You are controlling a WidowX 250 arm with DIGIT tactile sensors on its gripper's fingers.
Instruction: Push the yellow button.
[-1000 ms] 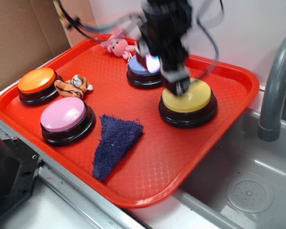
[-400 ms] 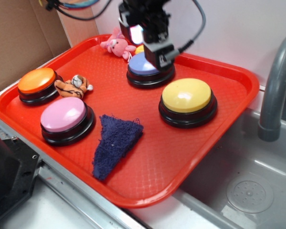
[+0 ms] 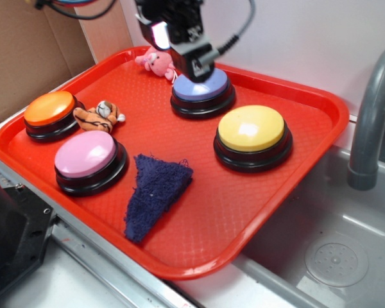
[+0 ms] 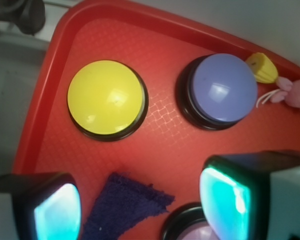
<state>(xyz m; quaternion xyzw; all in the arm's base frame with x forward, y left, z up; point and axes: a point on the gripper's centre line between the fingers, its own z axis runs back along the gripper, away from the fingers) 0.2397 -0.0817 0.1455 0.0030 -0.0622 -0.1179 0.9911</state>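
Note:
The yellow button [image 3: 251, 128], a glossy yellow dome on a black base, sits at the right of the red tray [image 3: 212, 244]. In the wrist view it [image 4: 106, 97] lies at the upper left. My gripper [image 3: 187, 54] hangs raised at the back of the tray, above the lavender button [image 3: 202, 86] and to the left of the yellow button, not touching it. In the wrist view my gripper [image 4: 140, 200] is open, with nothing between the two fingers [image 4: 225, 192].
The tray also holds an orange button [image 3: 49, 108], a pink button [image 3: 86, 154], a dark blue cloth [image 3: 155, 192], a tiger toy [image 3: 99, 115], a pink bunny [image 3: 155, 62] and a small yellow toy piece [image 4: 261, 67]. A sink [image 3: 333, 256] and grey faucet [image 3: 372, 128] stand right.
My gripper was down on the yellow button's top a second ago. It has lifted and moved back and left, over the lavender button. The yellow button is now uncovered.

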